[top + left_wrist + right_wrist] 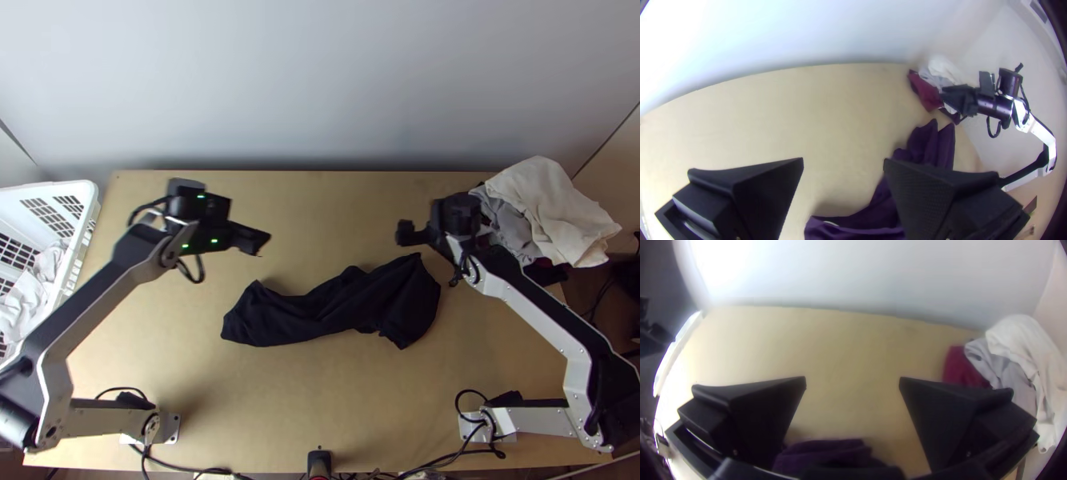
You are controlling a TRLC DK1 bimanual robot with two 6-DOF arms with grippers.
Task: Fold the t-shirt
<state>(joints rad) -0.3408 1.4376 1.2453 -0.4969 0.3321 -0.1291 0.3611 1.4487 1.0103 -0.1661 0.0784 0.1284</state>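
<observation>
With the left gripper (843, 159) and right gripper (852, 378) both wide and empty, the bunched shirt (320, 310) could fold crookedly if either pinches several layers together.

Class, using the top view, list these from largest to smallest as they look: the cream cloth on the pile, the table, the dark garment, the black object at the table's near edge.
1. Table
2. Dark garment
3. Cream cloth
4. Black object
</observation>
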